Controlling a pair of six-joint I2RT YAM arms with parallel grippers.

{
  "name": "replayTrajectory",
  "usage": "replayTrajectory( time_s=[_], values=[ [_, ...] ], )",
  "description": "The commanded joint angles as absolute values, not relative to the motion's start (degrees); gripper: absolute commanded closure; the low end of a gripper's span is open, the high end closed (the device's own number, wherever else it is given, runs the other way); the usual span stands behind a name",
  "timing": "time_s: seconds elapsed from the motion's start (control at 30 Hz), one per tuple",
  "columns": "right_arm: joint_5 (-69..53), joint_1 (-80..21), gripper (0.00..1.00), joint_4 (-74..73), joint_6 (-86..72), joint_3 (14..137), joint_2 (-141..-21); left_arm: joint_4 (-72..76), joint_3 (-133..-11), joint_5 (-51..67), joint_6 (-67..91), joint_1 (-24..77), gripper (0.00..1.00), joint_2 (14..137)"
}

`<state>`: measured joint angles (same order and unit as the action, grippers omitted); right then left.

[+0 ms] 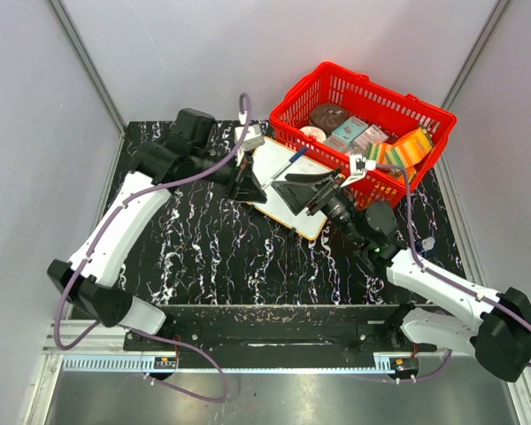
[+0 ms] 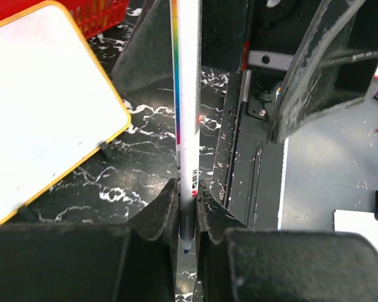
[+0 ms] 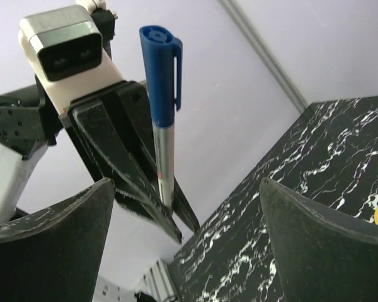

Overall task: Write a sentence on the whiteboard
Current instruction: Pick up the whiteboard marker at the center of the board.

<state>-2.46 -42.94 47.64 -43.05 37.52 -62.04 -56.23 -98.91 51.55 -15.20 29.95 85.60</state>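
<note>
Small whiteboard [image 2: 44, 107], thin yellow-orange rim, flat and askew on black marbled table [image 2: 145, 157], just beside red basket [image 2: 101, 16]

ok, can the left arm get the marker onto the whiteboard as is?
Probably yes. The left gripper is shut on the marker, right beside the whiteboard. The open right gripper over the board may crowd it.

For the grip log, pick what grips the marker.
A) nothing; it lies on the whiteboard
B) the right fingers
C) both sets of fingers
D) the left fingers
D: the left fingers pinch the marker, while the right fingers stand wide apart, clear of it.
</note>
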Motion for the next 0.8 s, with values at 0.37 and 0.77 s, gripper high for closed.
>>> replayTrajectory(
  time_s=[0.37, 0.77],
  values=[
    [-28.6, -39.0, 0.01, 36.3, -36.0, 46.4, -59.3, -54.1, -84.8, 64.2, -21.0, 21.5, 1.0, 68.1],
    [-38.1, -38.9, 0.21, 50.4, -45.4, 53.3, -70.6, -53.6, -83.1, 71.0, -19.8, 19.6, 1.0, 67.9]
  ],
)
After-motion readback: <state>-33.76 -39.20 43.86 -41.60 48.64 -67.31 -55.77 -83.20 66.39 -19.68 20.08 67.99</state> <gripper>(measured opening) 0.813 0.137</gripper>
